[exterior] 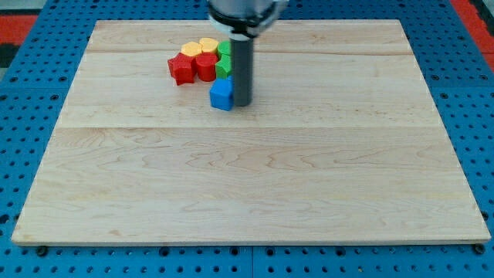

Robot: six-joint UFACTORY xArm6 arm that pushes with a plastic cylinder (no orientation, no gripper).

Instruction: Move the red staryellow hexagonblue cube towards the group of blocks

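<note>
Blocks crowd the upper-left part of our bench (pixel 255 201), a pale wooden board lying on a blue pegboard (pixel 23 116). Our rod (pixel 241 69) comes down from the view's top, and my tip (pixel 241 103) rests on the wood just beside the blue cube (pixel 221 94), at about three o'clock from it and seemingly touching its side. We carry no hand at all, only this rod, so there is nothing to be apart or together.

The blue cube sits at the near edge of the group. At about eleven o'clock from it stands a red block (pixel 205 66), rounded in shape, and further out at ten o'clock the red star (pixel 181 69), the two reds touching. Beyond them, at roughly twelve o'clock from the red pair, lie two yellow blocks (pixel 200 48) side by side; the left one looks like a hexagon, the right one like a heart, though we cannot be sure. A green block (pixel 225 60) stands at twelve o'clock from the cube, partly hidden behind the rod, so its shape is unclear.
</note>
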